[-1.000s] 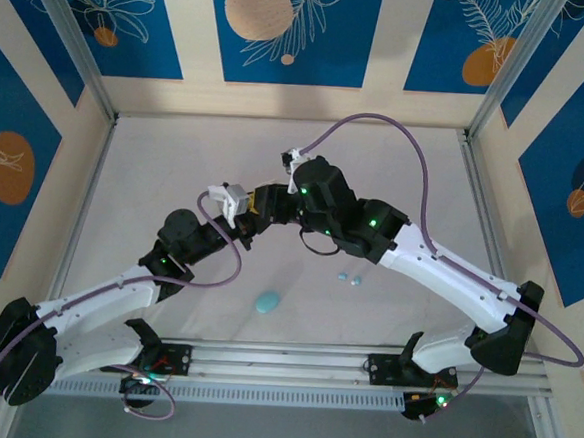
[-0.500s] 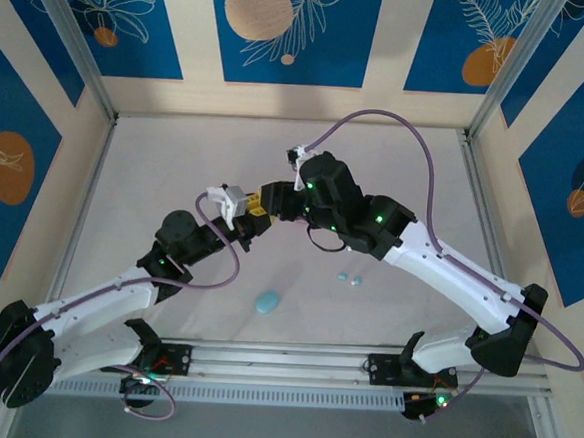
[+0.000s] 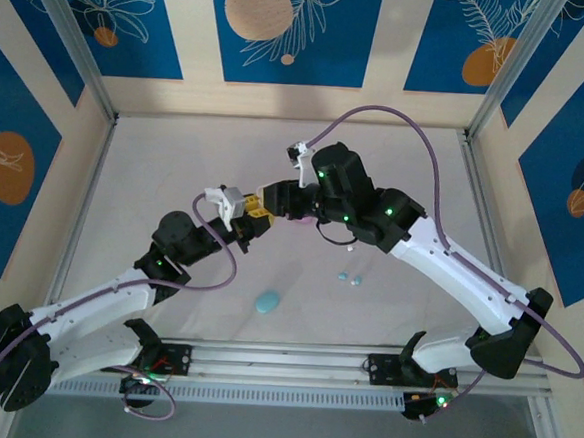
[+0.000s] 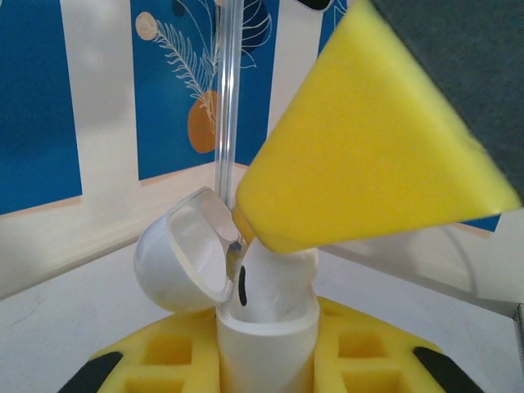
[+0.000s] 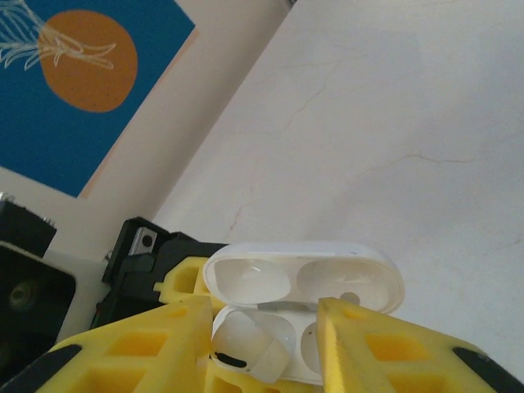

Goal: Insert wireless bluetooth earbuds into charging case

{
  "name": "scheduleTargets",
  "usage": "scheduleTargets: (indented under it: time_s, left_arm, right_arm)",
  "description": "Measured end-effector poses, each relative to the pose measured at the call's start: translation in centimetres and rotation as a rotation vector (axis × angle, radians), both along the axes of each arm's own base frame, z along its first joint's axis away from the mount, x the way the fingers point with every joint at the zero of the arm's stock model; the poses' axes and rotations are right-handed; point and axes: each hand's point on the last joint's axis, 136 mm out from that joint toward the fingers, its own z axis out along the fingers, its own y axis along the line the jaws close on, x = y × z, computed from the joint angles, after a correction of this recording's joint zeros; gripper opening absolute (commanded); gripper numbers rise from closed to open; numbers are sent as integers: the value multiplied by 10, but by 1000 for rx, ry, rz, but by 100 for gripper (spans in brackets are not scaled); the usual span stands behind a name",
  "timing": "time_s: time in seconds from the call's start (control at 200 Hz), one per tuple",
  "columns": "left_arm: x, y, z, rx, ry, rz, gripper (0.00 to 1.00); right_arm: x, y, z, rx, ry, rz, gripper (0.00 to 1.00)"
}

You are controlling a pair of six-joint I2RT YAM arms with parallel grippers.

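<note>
Right tool (image 5: 264,326) has shifted slightly, jaws parted over white earbud (image 5: 246,348); left tool (image 4: 266,364) clamps open white case (image 4: 176,258)

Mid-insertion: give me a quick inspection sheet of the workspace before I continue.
Surface: pale tabletop, faint hairline marks.
Job's things: white case, lid open, white earbud partly seated; cyan case and two cyan earbuds loose on the tabletop.
Clutter: pink object on the tabletop, partly hidden under the right hand.
Hands: left hand shut on the white case; right hand open, fingers either side of the white earbud.
Cables: purple cable arcs over right arm; second purple cable loops by left arm.
Surroundings: blue-and-cream patterned walls, metal frame posts.
</note>
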Motion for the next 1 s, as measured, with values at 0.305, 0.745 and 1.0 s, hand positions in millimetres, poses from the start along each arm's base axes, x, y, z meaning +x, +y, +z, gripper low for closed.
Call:
scheduleTargets:
  time_s: [0.305, 0.745, 1.0]
  left_arm:
    - [0, 0, -1, 2, 1, -3, 23]
    - [-1, -1, -1, 5, 4, -8, 23]
    - [-2, -1, -1, 5, 3, -15, 23]
  right_arm:
    - [-5, 11, -2, -30, 17, 95, 37]
    - [-1, 5, 1, -44, 4, 74, 48]
    - [-4, -12, 17, -13, -24, 51, 47]
